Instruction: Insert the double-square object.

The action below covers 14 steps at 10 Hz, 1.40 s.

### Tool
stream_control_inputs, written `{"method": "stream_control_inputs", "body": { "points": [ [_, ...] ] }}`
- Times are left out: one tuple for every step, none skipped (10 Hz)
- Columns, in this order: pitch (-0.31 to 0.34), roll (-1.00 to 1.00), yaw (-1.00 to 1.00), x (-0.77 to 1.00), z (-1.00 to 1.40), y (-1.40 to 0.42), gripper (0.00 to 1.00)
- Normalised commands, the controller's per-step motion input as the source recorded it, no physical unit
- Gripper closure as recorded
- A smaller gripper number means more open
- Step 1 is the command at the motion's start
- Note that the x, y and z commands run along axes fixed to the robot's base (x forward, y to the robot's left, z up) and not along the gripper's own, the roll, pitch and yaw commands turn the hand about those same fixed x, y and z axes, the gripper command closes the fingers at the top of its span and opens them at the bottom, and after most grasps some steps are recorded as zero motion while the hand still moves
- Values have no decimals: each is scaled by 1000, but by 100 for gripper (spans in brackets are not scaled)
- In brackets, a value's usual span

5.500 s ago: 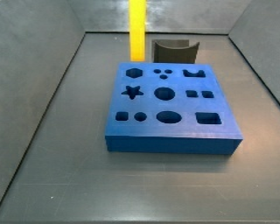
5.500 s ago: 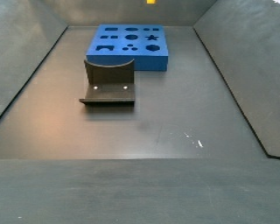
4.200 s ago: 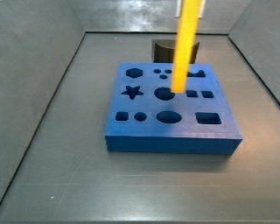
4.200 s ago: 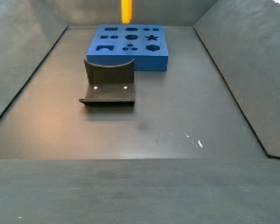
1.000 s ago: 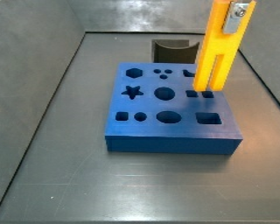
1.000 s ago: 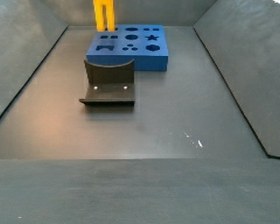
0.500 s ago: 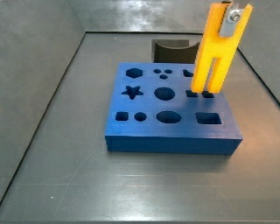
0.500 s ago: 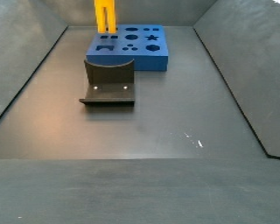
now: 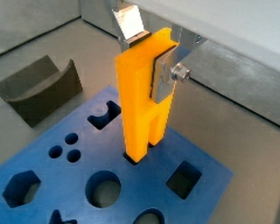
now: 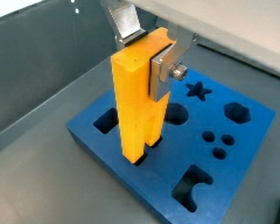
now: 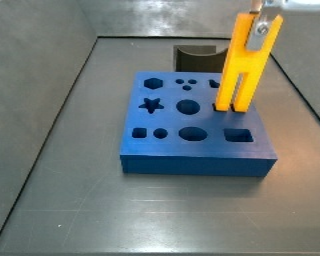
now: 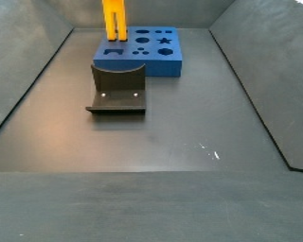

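The double-square object (image 9: 143, 101) is a long bright-yellow bar held upright. My gripper (image 9: 149, 51) is shut on its upper end, one silver finger on each side, as both wrist views show (image 10: 146, 48). The bar's two prongs point down at the blue block (image 9: 143, 181) with shaped holes. Their tips are at the mouth of the double-square hole near the block's edge; how deep they sit I cannot tell. In a side view the bar (image 11: 239, 65) stands over the right side of the block (image 11: 170, 118), with the gripper (image 11: 260, 25) at its top.
A dark grey curved piece (image 11: 196, 52) stands just behind the blue block, also in a wrist view (image 9: 43, 87). In a side view it sits on the floor in front of the block (image 12: 169, 52). Grey walls enclose the floor.
The gripper has lowered the yellow bar a little, bringing its prong tips down onto the double-square hole. The block and the grey piece have not moved.
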Motion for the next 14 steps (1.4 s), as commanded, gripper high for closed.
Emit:
{"method": "stream_control_inputs", "body": {
  "points": [
    [-43,27,37,0,-246,51,100],
    [-47,24,14,0,-243,97,100],
    [-29,0,0,-183,-171,209,100],
    [-26,-19,0,-263,-100,163,100],
    [-66,0,77,-129,-171,-26,100],
    [-90,0,197,0,-211,-143,100],
    [-90,56,317,149,-220,-171,100],
    [-80,81,340,206,-217,-86,100],
    [-69,63,171,0,-249,0,100],
    [-56,56,34,-80,-240,29,100],
    [-51,20,0,-100,-229,14,100],
    [-39,47,-40,0,-186,0,100],
    [-10,26,-154,114,-134,0,100],
    [0,27,-177,163,-111,0,100]
  ]
}}
